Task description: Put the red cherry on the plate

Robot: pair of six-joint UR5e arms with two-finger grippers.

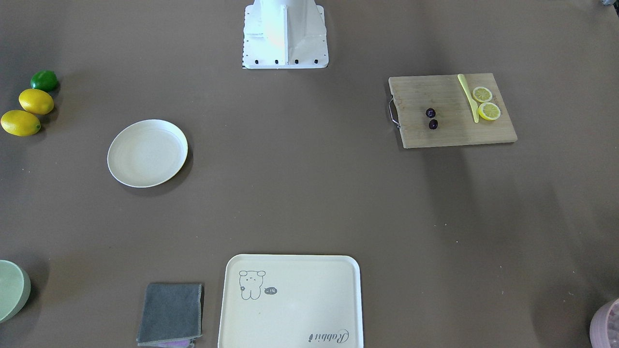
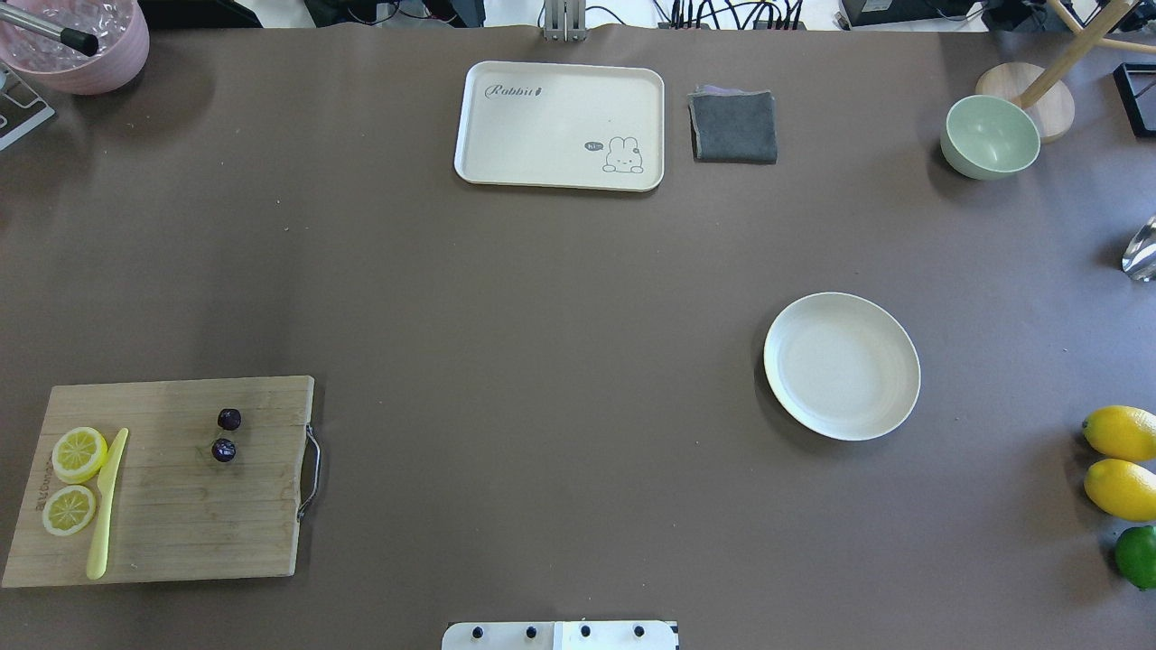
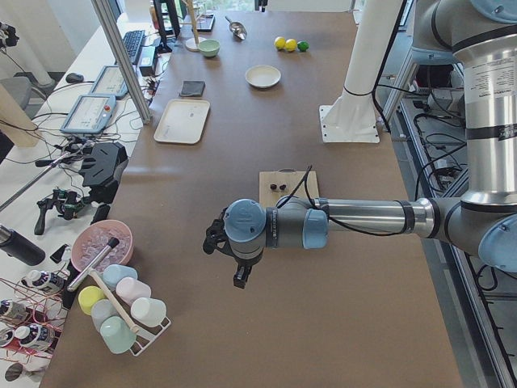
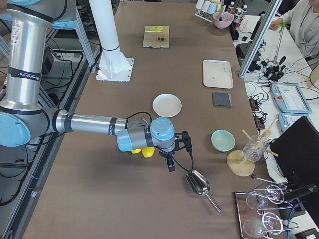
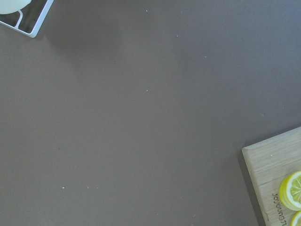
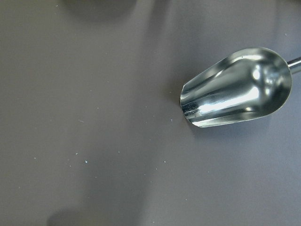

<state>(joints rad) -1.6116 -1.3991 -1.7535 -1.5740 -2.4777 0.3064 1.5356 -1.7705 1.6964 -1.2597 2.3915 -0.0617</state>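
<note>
Cherries [image 2: 223, 450] on cutting board [image 2: 199, 515] at robot's left, plate [image 2: 842, 366] well apart at its right.

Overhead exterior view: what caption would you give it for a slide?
Red cherry waits on the cutting board, across the table from the empty plate.

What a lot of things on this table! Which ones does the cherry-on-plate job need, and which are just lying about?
For the job: red cherry, plate.

Lying about: cutting board, lemon slices, yellow knife, tray, grey cloth, green bowl, whole lemons, lime, metal scoop.
</note>
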